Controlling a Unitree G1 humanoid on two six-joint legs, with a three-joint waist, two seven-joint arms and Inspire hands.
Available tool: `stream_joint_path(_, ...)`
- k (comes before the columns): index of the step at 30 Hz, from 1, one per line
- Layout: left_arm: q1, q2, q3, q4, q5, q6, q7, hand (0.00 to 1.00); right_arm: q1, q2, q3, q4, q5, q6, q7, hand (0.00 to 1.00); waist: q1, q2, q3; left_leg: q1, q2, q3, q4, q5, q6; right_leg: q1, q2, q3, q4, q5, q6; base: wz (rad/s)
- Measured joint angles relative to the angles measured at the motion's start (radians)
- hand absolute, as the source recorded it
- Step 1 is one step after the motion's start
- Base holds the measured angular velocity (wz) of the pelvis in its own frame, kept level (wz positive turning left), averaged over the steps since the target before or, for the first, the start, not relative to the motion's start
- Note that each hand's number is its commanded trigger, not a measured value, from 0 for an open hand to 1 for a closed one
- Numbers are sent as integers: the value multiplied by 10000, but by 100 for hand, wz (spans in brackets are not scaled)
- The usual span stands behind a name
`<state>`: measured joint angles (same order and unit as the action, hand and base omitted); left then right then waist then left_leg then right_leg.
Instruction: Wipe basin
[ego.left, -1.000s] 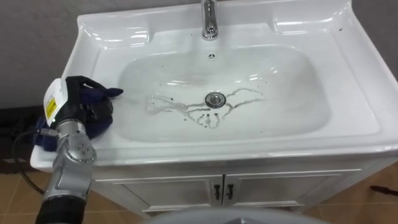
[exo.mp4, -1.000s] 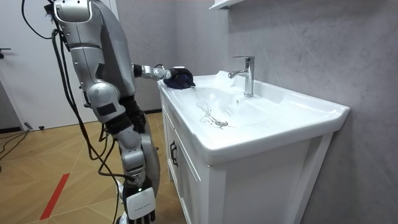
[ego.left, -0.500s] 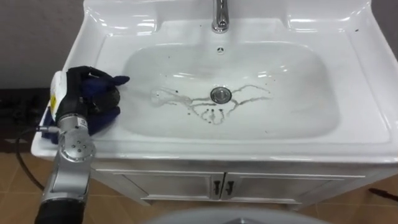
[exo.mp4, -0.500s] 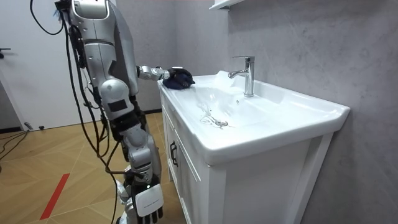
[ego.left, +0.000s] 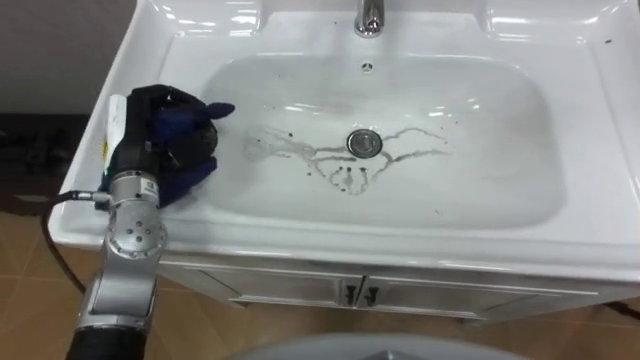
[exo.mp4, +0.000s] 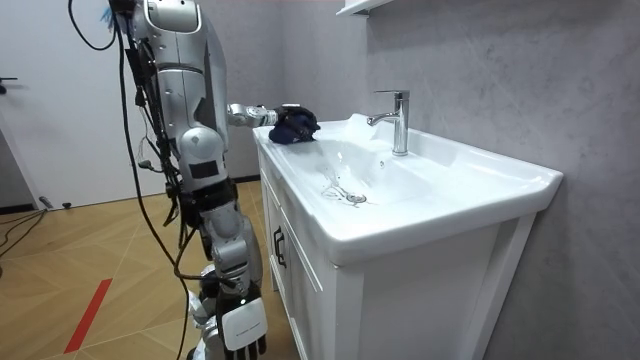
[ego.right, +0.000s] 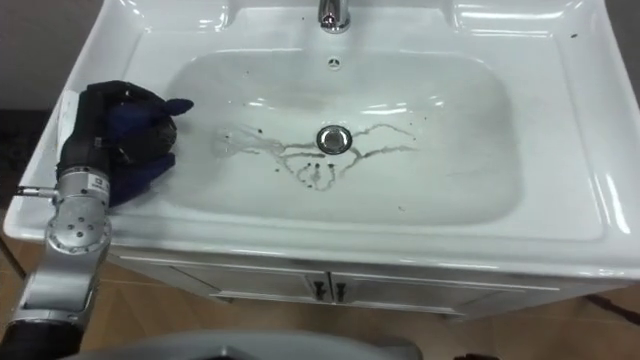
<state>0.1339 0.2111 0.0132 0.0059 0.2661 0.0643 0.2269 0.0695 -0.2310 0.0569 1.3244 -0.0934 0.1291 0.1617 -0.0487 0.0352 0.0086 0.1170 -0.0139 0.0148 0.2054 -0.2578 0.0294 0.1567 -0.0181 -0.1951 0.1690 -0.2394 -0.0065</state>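
A white basin (ego.left: 560, 225) (ego.right: 560, 230) (exo.mp4: 440, 215) lies before me, with dark streaks (ego.left: 345, 165) and specks around its drain (ego.left: 364, 142). My left hand (ego.left: 150, 125) (ego.right: 105, 120) rests on the basin's left rim, fingers curled round a dark blue cloth (ego.left: 185, 150) (ego.right: 145, 150) (exo.mp4: 293, 124) that is bunched at the bowl's left edge. In the room view I stand at the basin's left end, left arm stretched over its corner. My right hand (exo.mp4: 243, 322) hangs low beside my leg, fingers straight.
A chrome tap (ego.left: 369, 17) (exo.mp4: 397, 120) stands at the back rim's middle. Under the basin is a white cabinet with two doors and dark handles (ego.left: 355, 295). A grey wall runs behind, with a shelf's edge (exo.mp4: 362, 6) above the tap. Wooden floor lies around.
The camera has come forward and lower over the basin. My left hand with the cloth has shifted slightly right, towards the bowl. In the room view my body has stepped nearer the basin.
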Motion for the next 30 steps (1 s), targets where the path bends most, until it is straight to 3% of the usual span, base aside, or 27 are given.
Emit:
stream_joint_path(8, -64, 6, 6, -1098, 186, -147, 551, 100, 72, -2, -4, 138, 16, -252, -74, 0, -70, 57, -19, 153, 9, 45, -7, 1, -2, 55, 17, 56, 6, 0, 0, -2)
stream_joint_path(13, -532, 15, 21, -1105, 516, -246, 928, 100, -23, 3, 3, 396, 9, -270, -62, 0, -48, 98, -2, 154, 8, 62, -1, 1, -2, 7, 25, 166, 65, 1, -4, -5)
stream_joint_path(20, -556, 21, 12, -1104, 521, -257, 953, 100, -18, 29, 0, 571, 30, -246, 0, 0, -230, 103, 57, 63, 7, 88, 124, 1, -1, -138, 5, 256, 191, 3, -5, -3)
stream_joint_path(26, -555, 102, -91, -1071, 509, -257, 940, 100, -28, 37, 8, 582, 114, -184, 16, 0, -281, 117, 59, 2, 13, 149, 191, 1, -1, -212, 17, 307, 222, 12, -23, -2)
stream_joint_path(30, -622, 158, -206, -435, 543, -268, 933, 100, -29, 37, 13, 507, 332, -193, -18, 0, -356, 227, 63, -17, 26, 271, 191, 1, -1, -302, 10, 299, 375, 11, -24, -5)
